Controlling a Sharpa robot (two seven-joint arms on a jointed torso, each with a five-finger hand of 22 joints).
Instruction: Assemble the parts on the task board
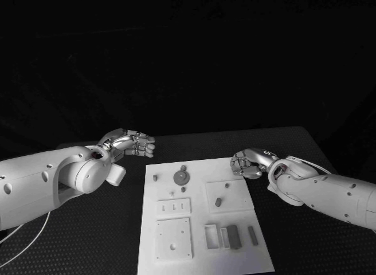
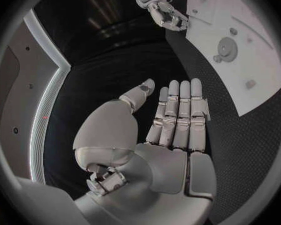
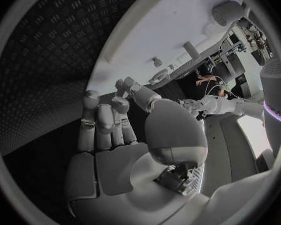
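Task board (image 1: 200,229) on black table (image 1: 97,240), parts (image 1: 230,236) scattered

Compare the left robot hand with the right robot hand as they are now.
The left robot hand hovers over the black table, off the task board's far left corner; the right robot hand sits at the board's right edge. The left's fingers are straight and together; the right's are curled inward. Both are silver and hold nothing.

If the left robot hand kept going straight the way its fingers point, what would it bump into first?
Probably the table top: the left robot hand points over bare black table, with the white board off to one side. Depth is hard to judge.
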